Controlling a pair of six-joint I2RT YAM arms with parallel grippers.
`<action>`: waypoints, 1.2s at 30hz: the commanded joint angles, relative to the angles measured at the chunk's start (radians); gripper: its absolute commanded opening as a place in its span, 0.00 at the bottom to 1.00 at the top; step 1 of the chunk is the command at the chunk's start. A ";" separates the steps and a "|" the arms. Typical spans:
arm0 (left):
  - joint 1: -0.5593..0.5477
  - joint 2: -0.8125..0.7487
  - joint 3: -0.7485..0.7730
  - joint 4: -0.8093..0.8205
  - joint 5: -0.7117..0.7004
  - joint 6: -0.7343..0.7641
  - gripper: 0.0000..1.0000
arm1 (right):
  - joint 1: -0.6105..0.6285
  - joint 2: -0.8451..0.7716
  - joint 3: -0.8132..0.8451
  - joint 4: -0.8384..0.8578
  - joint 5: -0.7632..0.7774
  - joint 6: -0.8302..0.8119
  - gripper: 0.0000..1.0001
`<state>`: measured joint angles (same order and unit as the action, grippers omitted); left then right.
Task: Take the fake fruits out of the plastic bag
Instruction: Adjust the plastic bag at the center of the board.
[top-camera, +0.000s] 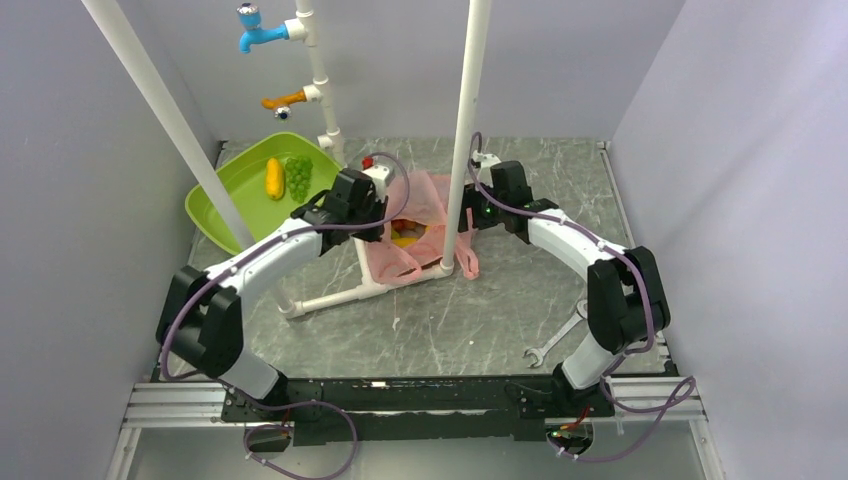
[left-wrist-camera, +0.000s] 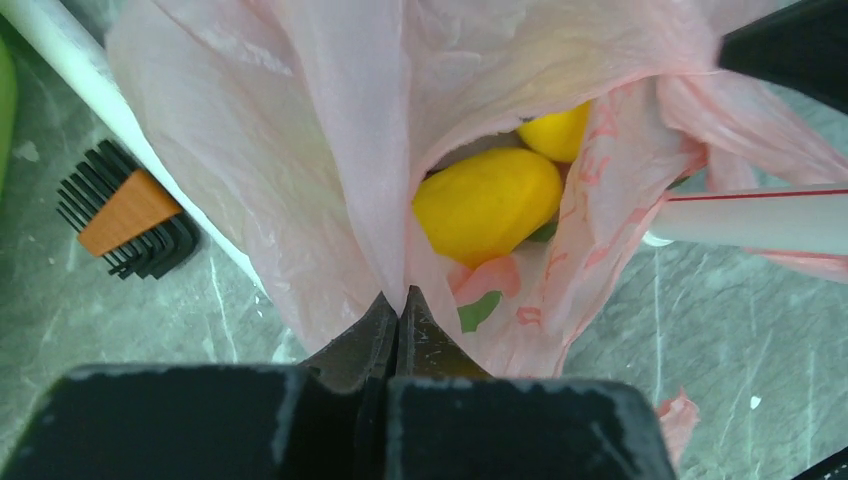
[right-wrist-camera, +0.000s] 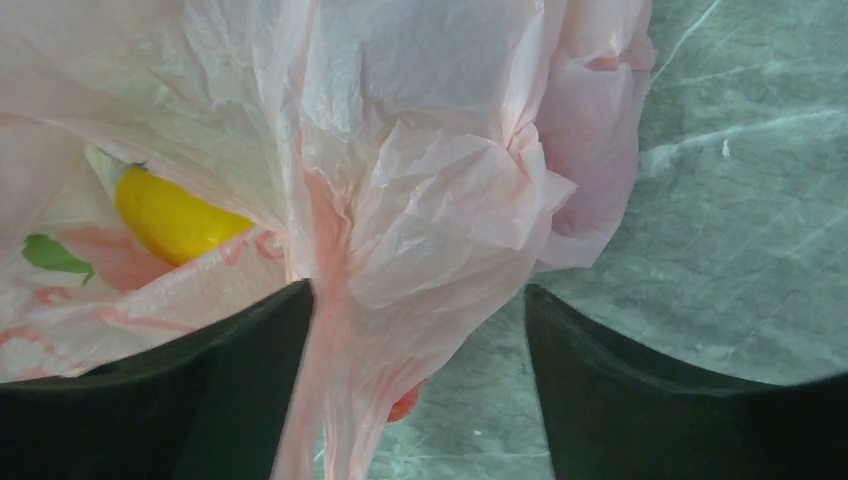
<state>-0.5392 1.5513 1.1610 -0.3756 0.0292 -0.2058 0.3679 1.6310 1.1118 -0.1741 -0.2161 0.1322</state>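
Left gripper (left-wrist-camera: 398, 300) pinched tight on plastic bag (left-wrist-camera: 290, 150) edge. Yellow fake fruits (left-wrist-camera: 487, 203) sit inside, just beyond its tips. Right gripper (right-wrist-camera: 415, 295) spread wide, straddling a bag fold.

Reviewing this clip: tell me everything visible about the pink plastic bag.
The plastic bag is thin, crinkly, translucent pink film with darker pink print and loop handles, lying crumpled on the table beside white pipe. Its mouth gapes, showing yellow fake fruits inside. The left end effector is shut on a fold; the right end effector is open, astride another bunched fold.
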 joint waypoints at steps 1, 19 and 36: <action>0.017 -0.134 -0.059 0.192 -0.011 -0.026 0.00 | -0.005 -0.006 -0.006 0.109 0.077 0.054 0.69; 0.091 -0.222 -0.210 0.389 -0.066 -0.075 0.00 | -0.102 0.032 0.249 0.152 0.294 0.047 0.00; 0.116 -0.148 -0.193 0.471 0.267 -0.227 0.00 | -0.069 -0.244 0.178 -0.049 0.068 0.383 0.92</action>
<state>-0.4274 1.3815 0.9524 0.0189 0.2012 -0.3702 0.2714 1.4990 1.3399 -0.2722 -0.0891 0.4007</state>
